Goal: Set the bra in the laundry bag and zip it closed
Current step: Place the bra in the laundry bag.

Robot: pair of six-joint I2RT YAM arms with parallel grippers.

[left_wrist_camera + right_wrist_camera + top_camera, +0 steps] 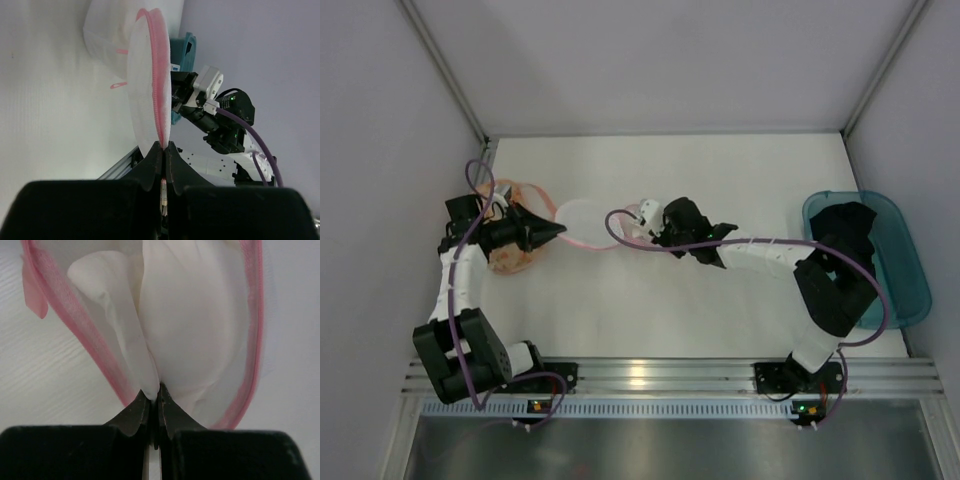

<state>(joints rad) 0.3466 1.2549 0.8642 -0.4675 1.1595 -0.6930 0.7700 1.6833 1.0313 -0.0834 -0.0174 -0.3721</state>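
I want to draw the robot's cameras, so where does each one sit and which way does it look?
Top view: above and behind the arms, looking down at the table; the left arm and right arm show whole.
Left wrist: on the left arm, looking past the left gripper, across to the right arm.
Right wrist: on the right arm, looking past the right gripper, close on the white pouch.
Shared: all three show that pouch.

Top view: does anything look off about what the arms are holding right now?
No. The left gripper is shut on the edge of the plain white pouch with the pink rim, which is the laundry bag, and the right gripper on the white bra in its opening. A black cloth sits in the teal tub.
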